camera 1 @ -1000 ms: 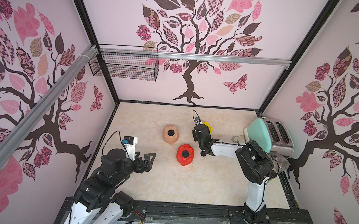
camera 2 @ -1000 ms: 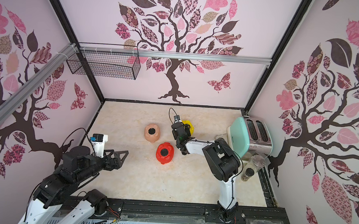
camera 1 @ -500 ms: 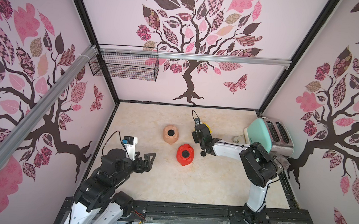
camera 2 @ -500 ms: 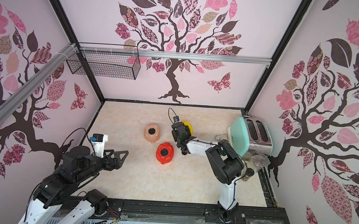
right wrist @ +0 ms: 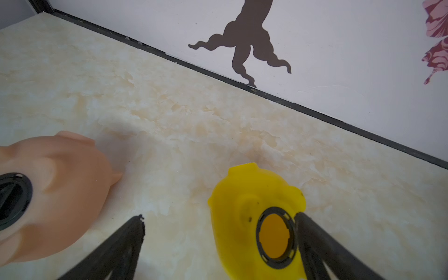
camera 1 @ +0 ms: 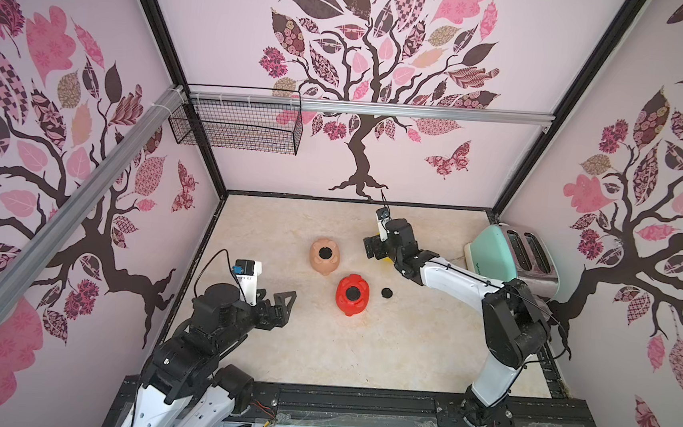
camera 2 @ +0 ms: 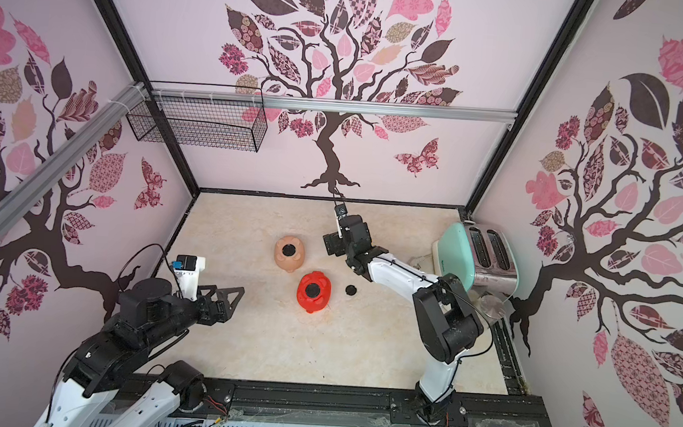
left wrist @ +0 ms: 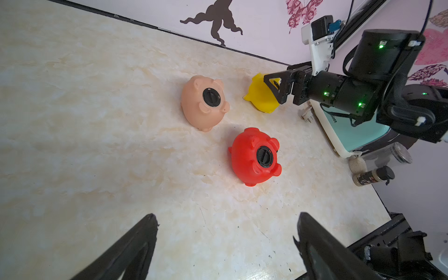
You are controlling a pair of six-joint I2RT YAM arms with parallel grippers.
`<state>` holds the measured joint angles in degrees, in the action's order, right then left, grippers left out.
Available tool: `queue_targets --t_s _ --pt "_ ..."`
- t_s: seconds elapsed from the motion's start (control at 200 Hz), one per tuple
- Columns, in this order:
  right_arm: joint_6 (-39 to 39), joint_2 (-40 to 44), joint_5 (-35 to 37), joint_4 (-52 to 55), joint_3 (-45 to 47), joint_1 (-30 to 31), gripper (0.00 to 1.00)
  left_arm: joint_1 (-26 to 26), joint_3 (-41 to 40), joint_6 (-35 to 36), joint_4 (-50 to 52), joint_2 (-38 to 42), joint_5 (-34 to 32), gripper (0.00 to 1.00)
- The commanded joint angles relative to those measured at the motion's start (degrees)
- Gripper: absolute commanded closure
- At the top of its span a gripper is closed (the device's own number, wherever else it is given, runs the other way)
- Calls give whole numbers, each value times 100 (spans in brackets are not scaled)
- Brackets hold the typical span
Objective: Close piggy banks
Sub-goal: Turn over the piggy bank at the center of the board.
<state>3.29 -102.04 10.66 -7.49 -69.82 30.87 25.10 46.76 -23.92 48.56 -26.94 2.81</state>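
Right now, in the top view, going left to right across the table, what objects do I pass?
Peach-pink piggy bank → red piggy bank → loose black plug → mint-green toaster.

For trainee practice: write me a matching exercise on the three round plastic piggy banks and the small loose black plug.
1 peach-pink plastic piggy bank
2 red plastic piggy bank
3 yellow plastic piggy bank
4 small black round plug

a belly hole open
b lying loose
c plugged, loose plug beside it
d plugged, farther from loose plug

Pairs: 1-d, 2-c, 3-a, 4-b

toaster (left wrist: 351, 133) front, partial lettering "linee"
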Motion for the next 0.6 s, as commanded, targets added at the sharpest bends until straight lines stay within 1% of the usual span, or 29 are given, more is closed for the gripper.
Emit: queue_targets --t_s 0.0,0.105,0.215,0.445,0.595 --pt "-28 28 -919 424 -327 -330 1 -5 -33 63 -118 25 -17 8" --pt "-57 -206 -1061 670 -610 -505 0 -5 -32 63 -120 23 -17 8" --pt "-16 -465 -1177 810 -861 -551 0 -5 -35 63 -118 14 -15 8" --pt "97 -935 -1039 1050 -1353 -598 0 -5 -36 63 -114 13 -24 8" --pt "147 -1221 -1184 1257 -1670 -703 0 -5 -29 64 -115 2 -17 8"
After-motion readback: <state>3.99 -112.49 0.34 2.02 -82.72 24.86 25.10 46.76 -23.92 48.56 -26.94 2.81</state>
